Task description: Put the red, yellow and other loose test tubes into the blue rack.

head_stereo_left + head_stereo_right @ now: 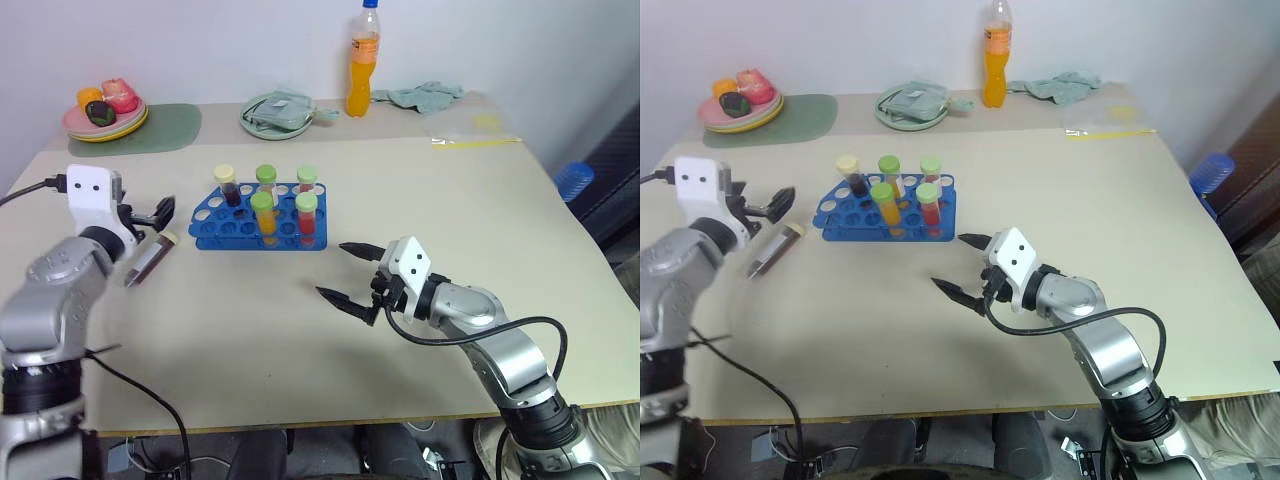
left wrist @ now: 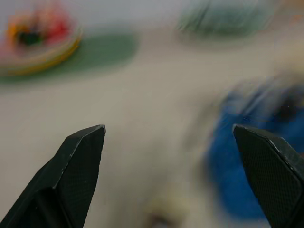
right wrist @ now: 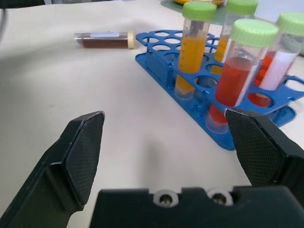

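Note:
The blue rack (image 1: 232,228) stands left of the table's middle and holds several capped tubes with orange, red and dark fills. One loose test tube (image 1: 150,258) with a dark brown fill and a pale cap lies flat on the table left of the rack. My left gripper (image 1: 153,215) hovers open just above and behind that tube, with nothing between its fingers. My right gripper (image 1: 331,269) is open and empty in front of the rack, pointing toward it. The right wrist view shows the rack (image 3: 159,59), its tubes and the lying tube (image 3: 104,39).
A stack of plates with toy food (image 1: 105,115) sits on a green mat (image 1: 165,128) at the back left. A green plate (image 1: 278,112), an orange drink bottle (image 1: 363,60) and a crumpled cloth (image 1: 425,95) line the back edge. Bare tabletop lies to the right.

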Action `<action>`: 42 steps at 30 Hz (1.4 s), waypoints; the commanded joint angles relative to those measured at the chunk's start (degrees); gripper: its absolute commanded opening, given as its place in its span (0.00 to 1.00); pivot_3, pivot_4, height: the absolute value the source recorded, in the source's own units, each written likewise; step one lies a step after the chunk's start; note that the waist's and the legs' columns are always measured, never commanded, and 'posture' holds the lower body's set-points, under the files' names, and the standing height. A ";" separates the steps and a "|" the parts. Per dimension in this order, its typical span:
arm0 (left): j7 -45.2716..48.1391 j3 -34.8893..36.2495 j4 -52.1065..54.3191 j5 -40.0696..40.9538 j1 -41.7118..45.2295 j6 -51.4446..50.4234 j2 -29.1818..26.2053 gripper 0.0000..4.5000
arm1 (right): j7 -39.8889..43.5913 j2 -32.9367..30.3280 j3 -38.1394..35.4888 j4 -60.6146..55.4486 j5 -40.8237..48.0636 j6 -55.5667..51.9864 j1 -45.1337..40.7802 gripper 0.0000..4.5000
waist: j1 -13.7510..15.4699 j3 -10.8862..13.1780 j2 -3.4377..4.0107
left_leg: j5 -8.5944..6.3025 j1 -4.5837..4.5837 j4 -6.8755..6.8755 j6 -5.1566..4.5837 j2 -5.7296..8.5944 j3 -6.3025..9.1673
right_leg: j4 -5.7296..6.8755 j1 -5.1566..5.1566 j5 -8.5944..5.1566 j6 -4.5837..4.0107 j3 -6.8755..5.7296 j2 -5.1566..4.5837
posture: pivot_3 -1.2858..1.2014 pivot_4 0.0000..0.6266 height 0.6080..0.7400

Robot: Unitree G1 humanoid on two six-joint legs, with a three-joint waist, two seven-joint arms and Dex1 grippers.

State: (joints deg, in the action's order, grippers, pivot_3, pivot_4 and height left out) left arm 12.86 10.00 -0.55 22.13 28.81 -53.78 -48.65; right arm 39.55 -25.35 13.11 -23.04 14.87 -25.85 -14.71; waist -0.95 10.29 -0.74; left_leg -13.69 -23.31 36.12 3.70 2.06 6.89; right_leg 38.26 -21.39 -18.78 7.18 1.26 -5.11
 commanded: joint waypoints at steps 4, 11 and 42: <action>20.89 -18.11 -10.63 -0.79 13.59 -15.09 -8.05 0.98 | 0.33 1.13 0.13 0.04 -0.11 1.69 -1.63 1.00 | -0.26 0.00 0.00 | 0.01 -0.02 -0.06 0.01 -0.01 -0.05 | 0.00 -0.05 0.00 0.00 0.02 -0.01 | 0.52 0.24 1.00; 34.55 -34.74 -23.38 -9.96 23.65 -10.73 -8.20 0.98 | -1.20 1.66 0.23 -1.03 -0.61 1.40 -0.74 1.00 | -1.31 0.01 0.00 | 0.01 -0.05 -0.08 0.02 -0.04 -0.07 | 0.07 -0.15 -0.01 -0.01 0.04 0.03 | 0.52 0.24 1.00; 7.85 2.97 14.92 -6.73 -9.86 47.68 26.08 0.17 | -2.50 2.14 -0.60 -0.47 -1.10 2.01 -0.94 1.00 | -0.06 0.00 -0.16 | 0.01 -0.14 0.05 0.02 0.06 -0.19 | 0.19 -0.36 0.03 0.02 0.19 -0.41 | 0.52 0.24 1.00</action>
State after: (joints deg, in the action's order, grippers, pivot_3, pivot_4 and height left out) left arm 23.99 13.16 10.07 16.82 19.41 -8.43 -23.50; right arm 36.83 -23.59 12.76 -22.96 13.69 -24.99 -14.81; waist -1.01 10.29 -0.90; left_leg -13.68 -23.45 36.17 3.72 2.12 6.68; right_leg 38.48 -21.74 -18.75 7.20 1.44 -5.47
